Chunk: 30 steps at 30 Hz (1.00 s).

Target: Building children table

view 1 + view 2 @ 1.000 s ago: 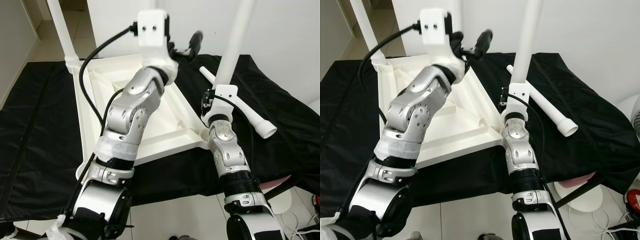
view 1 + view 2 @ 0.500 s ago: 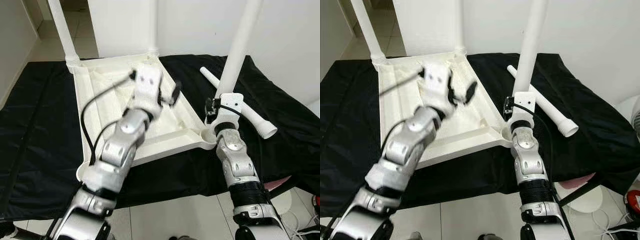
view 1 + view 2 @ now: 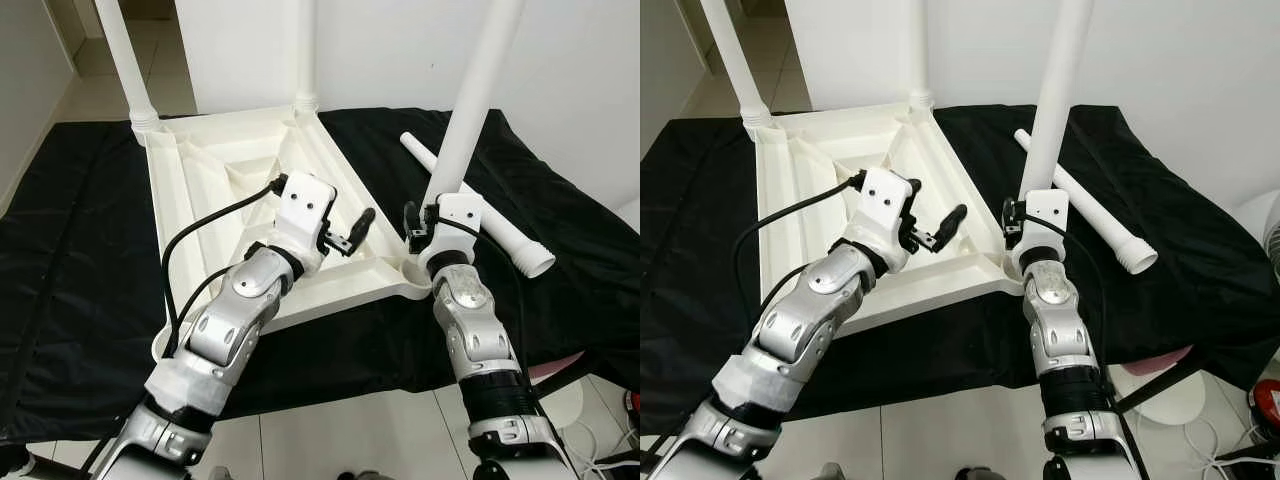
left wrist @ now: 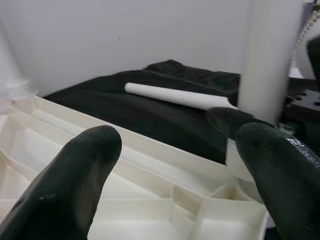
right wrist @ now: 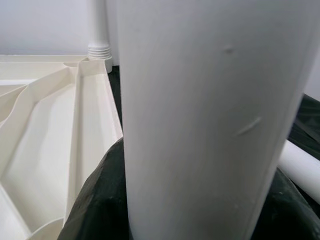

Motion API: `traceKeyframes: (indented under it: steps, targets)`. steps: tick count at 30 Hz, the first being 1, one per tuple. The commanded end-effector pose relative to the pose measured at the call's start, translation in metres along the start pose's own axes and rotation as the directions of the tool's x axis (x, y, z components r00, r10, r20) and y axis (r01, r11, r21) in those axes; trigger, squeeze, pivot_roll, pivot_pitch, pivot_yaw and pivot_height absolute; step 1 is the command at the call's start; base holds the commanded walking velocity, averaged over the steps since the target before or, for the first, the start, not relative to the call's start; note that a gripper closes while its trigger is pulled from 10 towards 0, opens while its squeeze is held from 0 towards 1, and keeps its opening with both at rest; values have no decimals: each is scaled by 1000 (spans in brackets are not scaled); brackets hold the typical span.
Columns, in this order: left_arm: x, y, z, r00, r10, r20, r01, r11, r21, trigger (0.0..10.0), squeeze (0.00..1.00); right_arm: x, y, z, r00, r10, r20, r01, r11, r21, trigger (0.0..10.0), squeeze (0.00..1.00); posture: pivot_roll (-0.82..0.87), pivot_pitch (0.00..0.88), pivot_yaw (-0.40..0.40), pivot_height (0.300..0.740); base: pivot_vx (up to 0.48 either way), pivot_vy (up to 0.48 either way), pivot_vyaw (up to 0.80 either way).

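A white plastic table top lies upside down on a black cloth. Two legs stand upright in its far corners. A third leg is held at the near right corner socket, and my right gripper is shut on its base. In the right wrist view that leg runs between the black fingers. My left gripper hovers open and holding nothing over the near right part of the table top, a short way left of that leg. A fourth leg lies loose on the cloth to the right.
The black cloth covers a low platform whose front edge runs just before my arms. White floor tiles lie below it. A white wall rises behind. A pink and white object sits at the lower right.
My left arm has come down over the table's near right part. The right gripper has kept its hold on the leg.
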<state>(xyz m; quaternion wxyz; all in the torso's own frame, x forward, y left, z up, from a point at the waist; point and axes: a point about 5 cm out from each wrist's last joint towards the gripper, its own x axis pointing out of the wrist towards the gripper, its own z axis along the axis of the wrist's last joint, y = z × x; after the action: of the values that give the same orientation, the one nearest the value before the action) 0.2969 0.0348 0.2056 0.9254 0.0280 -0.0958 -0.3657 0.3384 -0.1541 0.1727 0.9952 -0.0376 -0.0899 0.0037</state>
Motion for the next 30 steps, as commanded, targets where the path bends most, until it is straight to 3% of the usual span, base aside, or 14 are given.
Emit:
traceKeyframes:
  steps: [1,7,15,19,30]
  targets:
    - [-5,-20,-15,961,-268,-74,269,963,7,10000,0,-3,1,2,999,25,28,-25,1000,3,10000,0,67,70,-38,740,0,0,0]
    - [-10,-23,-32,948,-276,-156,282,959,16,10000,0,-9,0,-9,998,56,-1,-56,998,8,10000,0,68,71,-45,740,0,0,0]
    - [-16,-28,-36,930,-316,-188,326,945,25,10000,0,-13,2,-22,995,101,-21,-101,995,21,10000,0,69,62,-45,740,0,0,0]
    - [-20,-32,-37,909,-364,-202,367,930,-26,10000,0,-16,-1,-32,992,114,-52,-113,993,21,10000,0,69,62,-45,740,0,0,0]
    - [-25,-36,-38,886,-407,-220,415,910,-10,10000,0,-37,-6,-53,980,182,-83,-182,983,12,10000,0,65,51,-46,740,0,0,0]
